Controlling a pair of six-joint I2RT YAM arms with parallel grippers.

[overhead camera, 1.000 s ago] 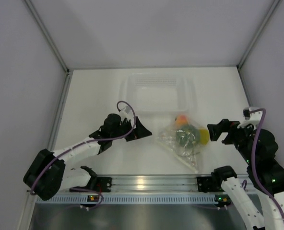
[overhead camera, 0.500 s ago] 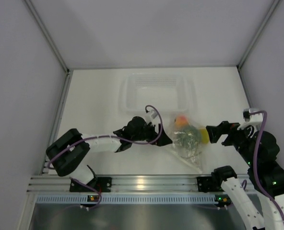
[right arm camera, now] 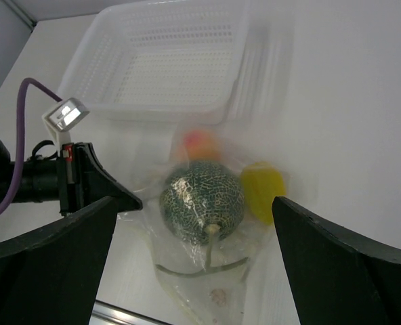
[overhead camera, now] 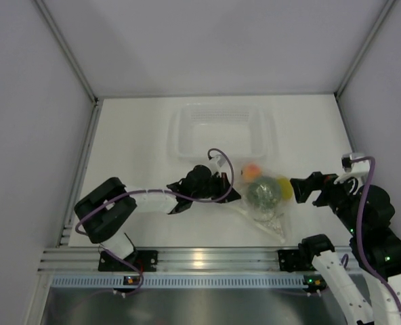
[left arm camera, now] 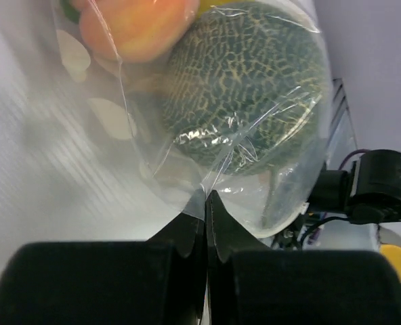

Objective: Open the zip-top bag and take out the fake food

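Left gripper [left arm camera: 206,206]: its jaws are closing together on a thin fold of clear film at the near-left side of the pouch, clamped on plastic, not on fruit.
Right gripper [overhead camera: 297,190]: it is hovering with jaws spread wide high above the table, off to the pouch's right, gripping nothing.
Zip-top bag [overhead camera: 267,215]: it is lying on the white table between the two grippers, crinkled and apparently sealed; the zip strip cannot be picked out with certainty.
Fake food: all three pieces are sitting inside the bag, the green melon [left arm camera: 248,88] in the middle, the yellow fruit [right arm camera: 263,189] at its right, the orange-red fruit [left arm camera: 136,27] on the far side.
Clear tub [right arm camera: 146,112]: it is standing beyond the bag, near it.
Step in hand: the robot appears to be securing the bag for opening; nothing is out yet.
Next move: the right gripper probably needs to pinch the opposite wall near the seal, so the two can pull apart.
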